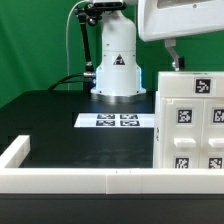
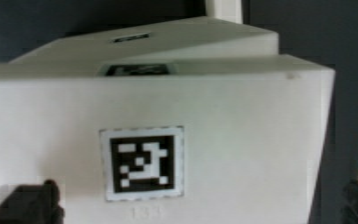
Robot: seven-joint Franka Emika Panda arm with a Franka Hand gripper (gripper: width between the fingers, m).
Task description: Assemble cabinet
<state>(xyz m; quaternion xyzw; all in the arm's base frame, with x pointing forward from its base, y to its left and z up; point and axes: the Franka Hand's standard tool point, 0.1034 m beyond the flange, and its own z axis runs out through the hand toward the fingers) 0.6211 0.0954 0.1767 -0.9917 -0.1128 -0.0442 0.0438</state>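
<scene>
The cabinet (image 1: pixel 190 120) is a big white box with several square black-and-white tags. It stands at the exterior view's right, close to the front rail. In the wrist view the cabinet (image 2: pixel 229 110) fills nearly the whole picture, with one tag (image 2: pixel 144 160) facing the camera. My gripper (image 1: pixel 172 55) hangs just above the cabinet's top edge, under the arm's white wrist housing. In the wrist view my gripper (image 2: pixel 194 205) is open, with a dark fingertip (image 2: pixel 25 205) at one side and the other at the opposite edge. Nothing is held between them.
The marker board (image 1: pixel 115 121) lies flat on the black table in front of the robot's white base (image 1: pixel 115 65). A low white border rail (image 1: pixel 60 180) runs along the front edge and up the exterior view's left side.
</scene>
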